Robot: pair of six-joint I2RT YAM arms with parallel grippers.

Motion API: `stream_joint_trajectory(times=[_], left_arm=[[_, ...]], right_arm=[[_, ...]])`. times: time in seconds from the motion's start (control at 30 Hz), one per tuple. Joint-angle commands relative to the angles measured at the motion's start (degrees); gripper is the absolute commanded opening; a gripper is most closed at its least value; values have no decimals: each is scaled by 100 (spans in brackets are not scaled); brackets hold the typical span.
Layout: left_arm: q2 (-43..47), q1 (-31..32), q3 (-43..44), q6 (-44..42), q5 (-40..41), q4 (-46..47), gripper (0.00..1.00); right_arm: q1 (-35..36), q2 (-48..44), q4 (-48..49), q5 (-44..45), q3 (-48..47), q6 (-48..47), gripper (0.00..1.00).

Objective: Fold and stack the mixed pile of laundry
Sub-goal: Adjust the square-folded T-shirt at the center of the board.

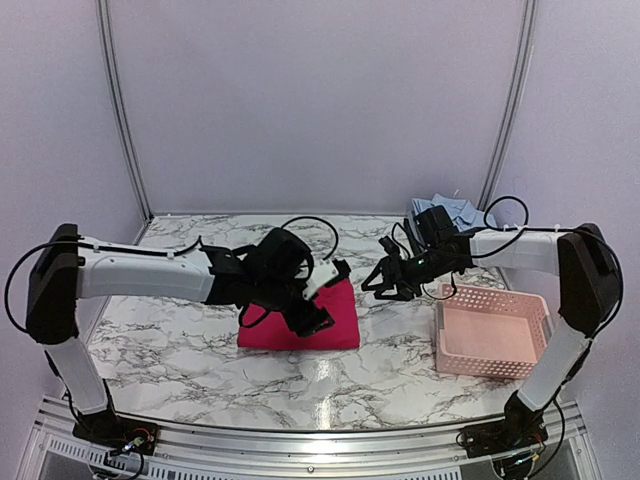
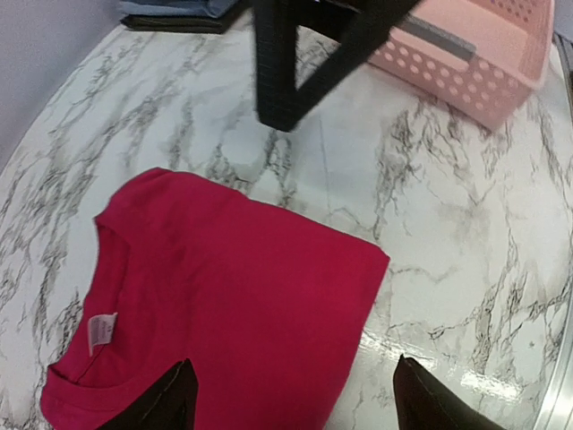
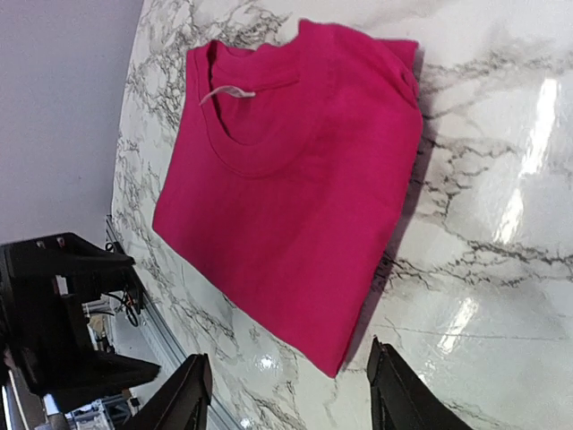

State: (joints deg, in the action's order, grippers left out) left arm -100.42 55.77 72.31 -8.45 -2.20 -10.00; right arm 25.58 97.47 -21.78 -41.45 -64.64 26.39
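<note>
The magenta-red garment (image 1: pixel 290 325) lies folded flat on the marble table, collar and label showing in the left wrist view (image 2: pixel 224 296) and the right wrist view (image 3: pixel 295 179). My left gripper (image 1: pixel 328 296) hovers over its right edge, open and empty (image 2: pixel 300 403). My right gripper (image 1: pixel 380 283) hangs just right of the garment, open and empty (image 3: pixel 286 394), above the garment's corner. The light blue shirt (image 1: pixel 450 212) lies folded at the back right, partly hidden behind my right arm; a bit shows in the left wrist view (image 2: pixel 179 7).
The pink lattice basket (image 1: pixel 495 330) stands at the right, close under my right arm, and shows in the left wrist view (image 2: pixel 474 54). A dark tray (image 2: pixel 170 22) lies under the blue shirt. Walls close the table at back and sides.
</note>
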Motion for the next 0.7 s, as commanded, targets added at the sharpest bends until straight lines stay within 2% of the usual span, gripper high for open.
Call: stream_joint_trajectory(times=[0.0, 0.4, 0.47, 0.53, 0.6, 0.67], left_arm=[[-684, 441, 328, -934, 475, -230, 75], [-1869, 820, 608, -1490, 438, 295, 62], [-1968, 821, 663, -1510, 473, 329, 55], [-2002, 808, 700, -1466, 607, 370, 41], [-1920, 769, 662, -1349, 566, 448, 27], [-1709, 663, 498, -1121, 333, 694, 19]], right_arm=[[-60, -212, 291, -128, 347, 344, 56], [-63, -180, 620, -351, 938, 870, 56], [-65, -140, 700, -421, 1038, 981, 57], [-69, -67, 821, -529, 1126, 1108, 60], [-72, 4, 913, -647, 1170, 1203, 67], [-65, 61, 999, -733, 1196, 1310, 77]])
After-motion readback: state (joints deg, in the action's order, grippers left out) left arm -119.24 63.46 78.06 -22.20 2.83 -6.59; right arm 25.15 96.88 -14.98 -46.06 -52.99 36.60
